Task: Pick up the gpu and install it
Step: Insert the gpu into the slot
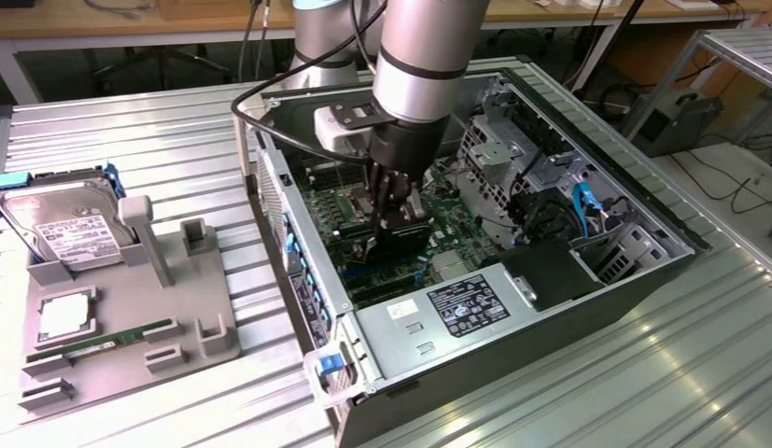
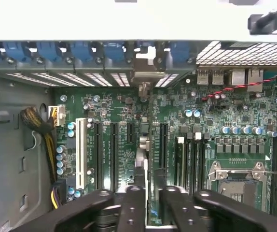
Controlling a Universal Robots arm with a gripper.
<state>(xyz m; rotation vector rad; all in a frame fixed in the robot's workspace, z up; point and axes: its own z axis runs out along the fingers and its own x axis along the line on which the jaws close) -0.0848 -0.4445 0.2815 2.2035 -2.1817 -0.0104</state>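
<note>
The arm [image 1: 423, 56] comes down steeply from the top of the exterior view, its thick silver forearm pointing almost straight down. A black band rings the wrist, and a black cable [image 1: 280, 126] loops off on the exterior view's left. Below it hangs the dark gripper [image 1: 392, 245], fingers aimed down. In the wrist view the black fingers [image 2: 133, 208] stand close together, closed on the thin edge of the card [image 2: 149, 145] between them.

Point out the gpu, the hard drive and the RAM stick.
gpu [image 1: 404, 235]: exterior view, black card body.
hard drive [image 1: 77, 233]: exterior view, white label.
RAM stick [image 1: 105, 342]: exterior view, green strip's middle.
</note>
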